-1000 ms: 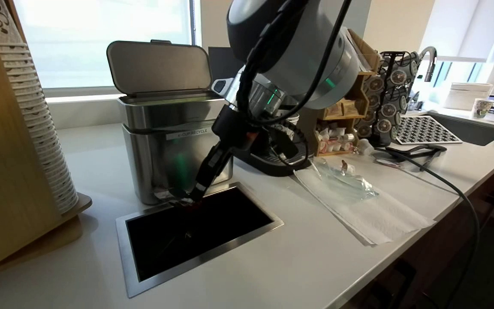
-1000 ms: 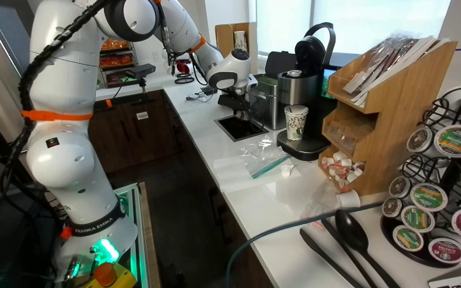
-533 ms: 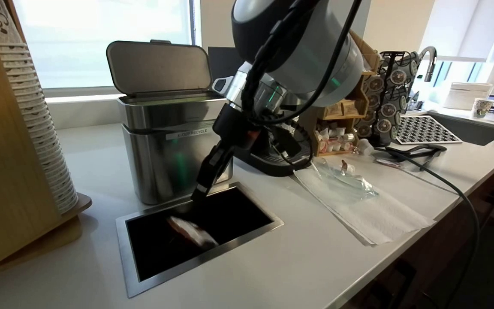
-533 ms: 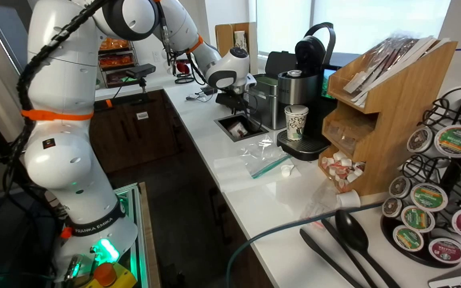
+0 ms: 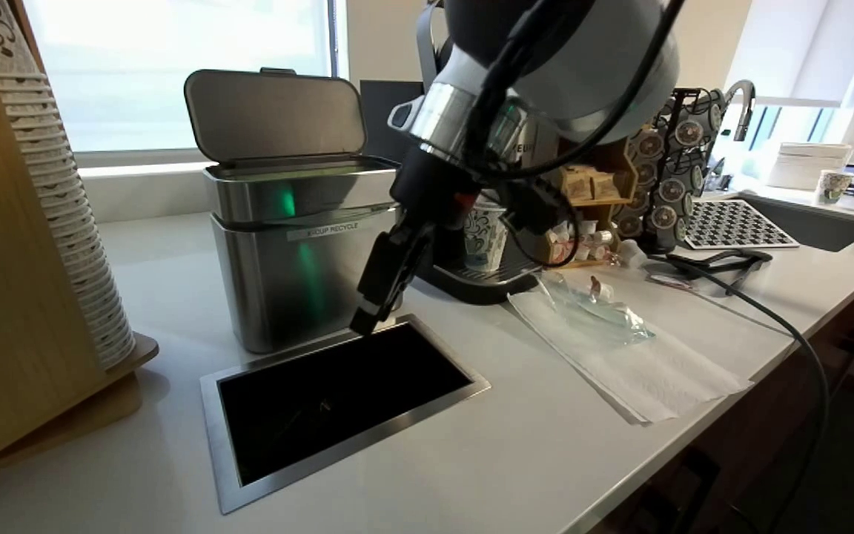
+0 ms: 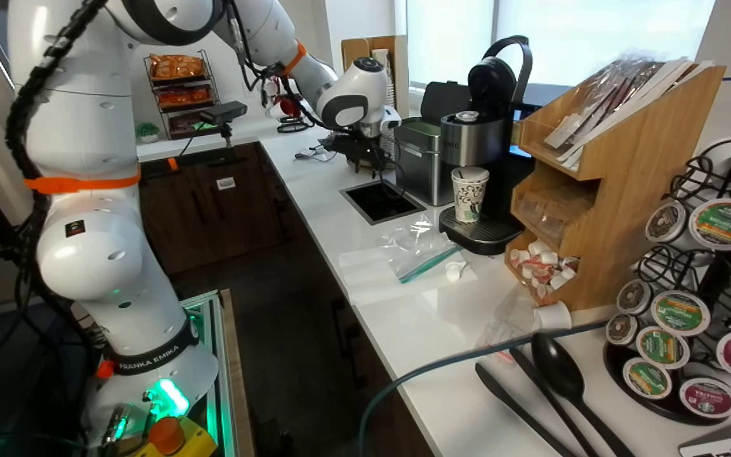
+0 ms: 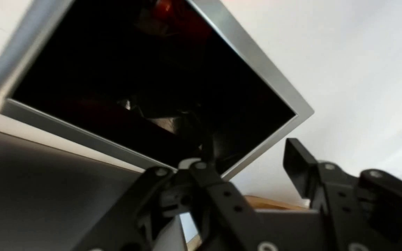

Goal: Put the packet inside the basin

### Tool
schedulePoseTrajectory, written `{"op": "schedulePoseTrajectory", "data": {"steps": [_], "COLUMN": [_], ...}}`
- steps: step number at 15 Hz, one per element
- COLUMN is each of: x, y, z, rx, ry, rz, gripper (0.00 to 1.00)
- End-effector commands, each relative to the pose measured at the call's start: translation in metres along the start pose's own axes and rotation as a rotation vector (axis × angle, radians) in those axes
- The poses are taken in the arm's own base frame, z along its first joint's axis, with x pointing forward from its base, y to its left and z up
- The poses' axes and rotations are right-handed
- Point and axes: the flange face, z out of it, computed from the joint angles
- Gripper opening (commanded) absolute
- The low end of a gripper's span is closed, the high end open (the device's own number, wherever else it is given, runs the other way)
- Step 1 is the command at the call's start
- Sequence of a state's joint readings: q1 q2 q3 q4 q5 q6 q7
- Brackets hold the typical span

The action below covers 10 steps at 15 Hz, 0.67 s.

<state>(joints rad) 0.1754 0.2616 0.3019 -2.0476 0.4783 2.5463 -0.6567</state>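
The basin is a dark rectangular recess with a brushed-steel rim, set in the white counter; its rim shows in both exterior views (image 5: 356,442) (image 6: 357,208) and in the wrist view (image 7: 257,59). Over its far edge, next to the steel bin, my gripper (image 5: 364,320) hangs tilted downward. Its two black fingers stand well apart in the wrist view, and the gap of the gripper (image 7: 250,158) holds nothing. I cannot make out the packet for certain. Deep in the recess lie dim scraps, among them a pale piece (image 7: 166,123) and a red one (image 7: 162,8).
A steel bin (image 5: 301,282) with its lid up stands right behind the basin. Beside it is a coffee machine (image 6: 473,146) with a paper cup (image 6: 470,200). A clear plastic bag (image 5: 597,319) lies on paper towels. Stacked cups (image 5: 75,208) rise opposite.
My gripper has opened and let go of the packet, which half a second ago was a pale blur falling into the basin. The gripper has since risen and drawn back a little.
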Motion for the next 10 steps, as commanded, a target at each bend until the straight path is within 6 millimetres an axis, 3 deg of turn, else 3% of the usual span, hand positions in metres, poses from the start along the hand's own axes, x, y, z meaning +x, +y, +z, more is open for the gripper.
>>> {"op": "schedulePoseTrajectory", "data": {"steps": [1, 3, 6, 7, 8, 10], "x": [-0.049, -0.07, -0.102, -0.07, -0.076, -0.074], "y": [-0.013, -0.011, -0.013, -0.001, -0.003, -0.005], "z": [-0.063, -0.098, -0.152, -0.123, -0.137, -0.14], "rx": [-0.146, -0.228, -0.351, -0.28, -0.297, -0.298], "ry": [-0.081, -0.082, -0.092, -0.078, -0.068, -0.063], "rz": [0.114, 0.184, 0.293, 0.226, 0.235, 0.23], "gripper": [0.87, 0.99, 1.0, 1.0, 1.0, 1.0]}}
